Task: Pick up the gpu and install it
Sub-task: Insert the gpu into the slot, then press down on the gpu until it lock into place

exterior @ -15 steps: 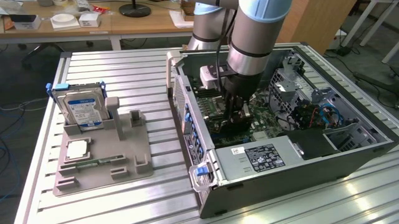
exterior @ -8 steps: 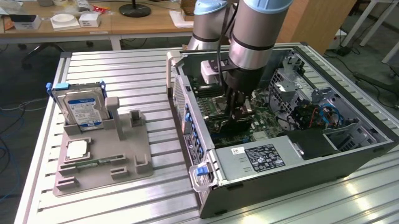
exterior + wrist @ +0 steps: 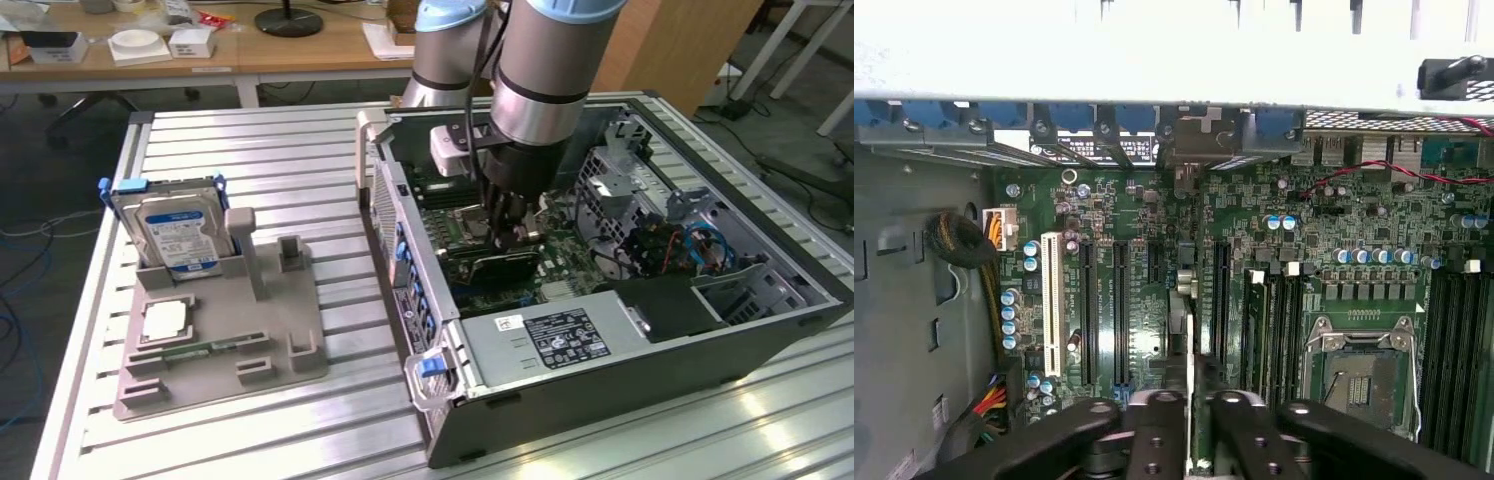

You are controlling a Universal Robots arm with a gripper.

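Observation:
The gpu, a thin black card, stands on edge inside the open computer case, low over the motherboard. My gripper reaches straight down into the case and sits on the card's upper edge. In the wrist view the card shows edge-on as a thin strip running from between my black fingers toward the long expansion slots. The fingers are on both sides of that strip, and my gripper is still closing on the gpu.
A grey parts holder at the exterior view's left carries a hard drive, a processor chip and a green memory stick. Inside the case are the power supply, a drive cage, the processor socket and cable bundles.

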